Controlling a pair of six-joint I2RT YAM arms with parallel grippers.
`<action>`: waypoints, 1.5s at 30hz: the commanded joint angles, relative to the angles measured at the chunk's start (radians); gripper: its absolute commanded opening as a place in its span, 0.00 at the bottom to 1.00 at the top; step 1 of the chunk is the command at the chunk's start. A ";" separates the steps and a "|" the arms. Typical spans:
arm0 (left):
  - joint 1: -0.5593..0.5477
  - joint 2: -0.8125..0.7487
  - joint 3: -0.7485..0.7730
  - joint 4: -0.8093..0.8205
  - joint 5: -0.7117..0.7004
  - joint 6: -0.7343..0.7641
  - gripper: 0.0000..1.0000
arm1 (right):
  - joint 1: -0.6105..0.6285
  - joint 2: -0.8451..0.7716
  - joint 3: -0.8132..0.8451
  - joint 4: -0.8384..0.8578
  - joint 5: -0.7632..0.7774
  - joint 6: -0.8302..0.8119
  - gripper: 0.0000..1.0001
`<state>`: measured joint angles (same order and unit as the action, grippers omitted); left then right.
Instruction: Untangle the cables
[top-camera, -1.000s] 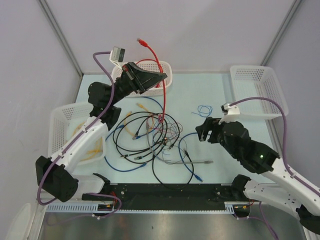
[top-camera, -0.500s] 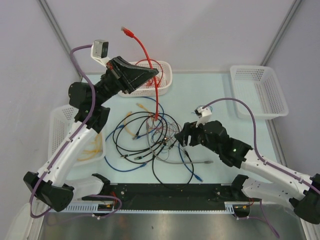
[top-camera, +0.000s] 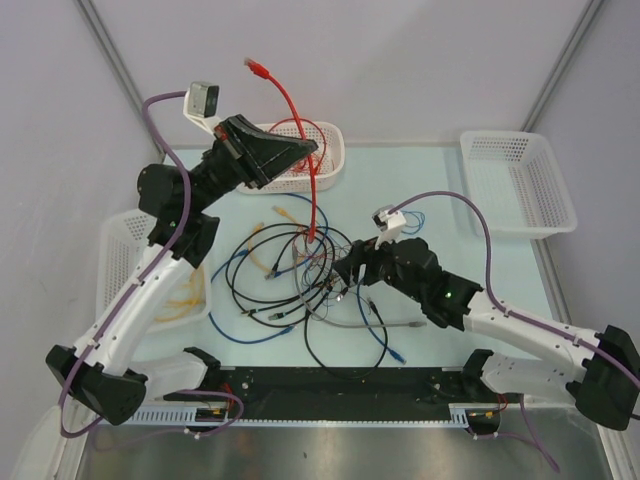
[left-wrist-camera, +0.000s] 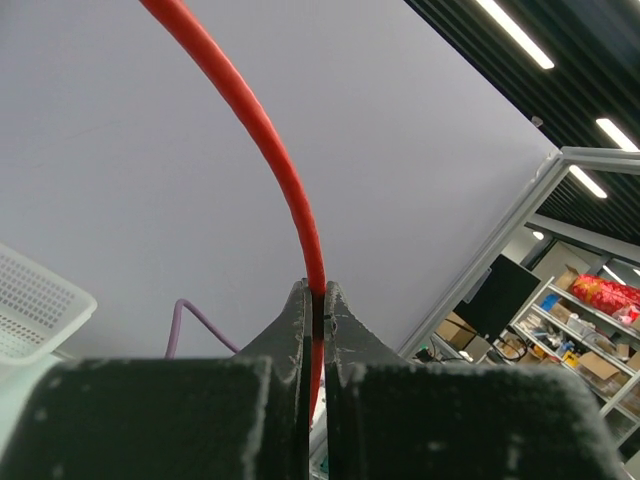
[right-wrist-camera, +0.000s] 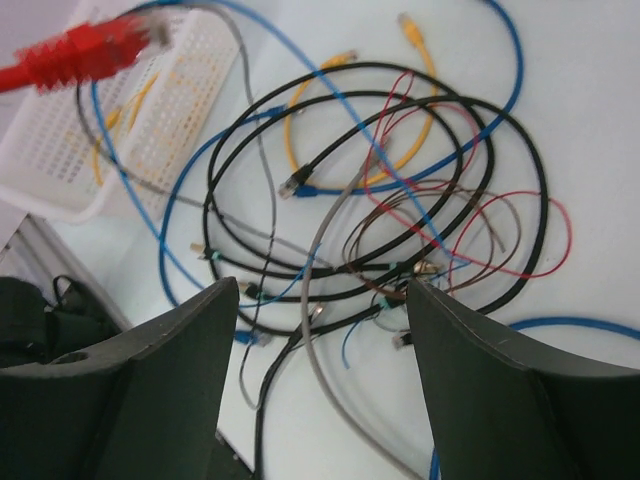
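Note:
A tangle of cables in black, blue, grey, yellow and thin red lies on the pale table at the middle. My left gripper is raised above the table's back and is shut on a thick red cable. This cable runs from its plug end in the air down to its other plug end, above the tangle. In the left wrist view the fingertips pinch the red cable. My right gripper is open and empty just above the tangle's right side. Its wrist view shows the gripper over black, grey and blue cables.
A white basket holding red wire stands at the back middle. Another white basket stands at the back right. A third, with yellow cables, stands at the left. A small blue wire loop lies apart. A black rail runs along the near edge.
My right gripper has moved left from the table's right side to just above the tangle. My left arm swung left with the red cable a second ago and has since held still.

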<state>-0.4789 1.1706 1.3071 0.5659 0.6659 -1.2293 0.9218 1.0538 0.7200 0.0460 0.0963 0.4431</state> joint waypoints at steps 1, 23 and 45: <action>-0.006 -0.045 -0.005 0.026 0.001 0.017 0.00 | -0.015 0.057 0.015 0.106 0.112 -0.067 0.73; -0.018 -0.111 -0.072 -0.077 -0.006 0.135 0.00 | -0.064 -0.074 0.096 0.042 0.307 -0.122 0.00; -0.017 -0.164 -0.293 -0.624 -0.284 0.473 0.00 | -0.057 -0.290 0.588 -0.333 0.416 -0.132 0.00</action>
<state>-0.4931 1.0313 0.9939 -0.0864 0.3767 -0.7940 0.8612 0.7425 1.2747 -0.2245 0.4927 0.3164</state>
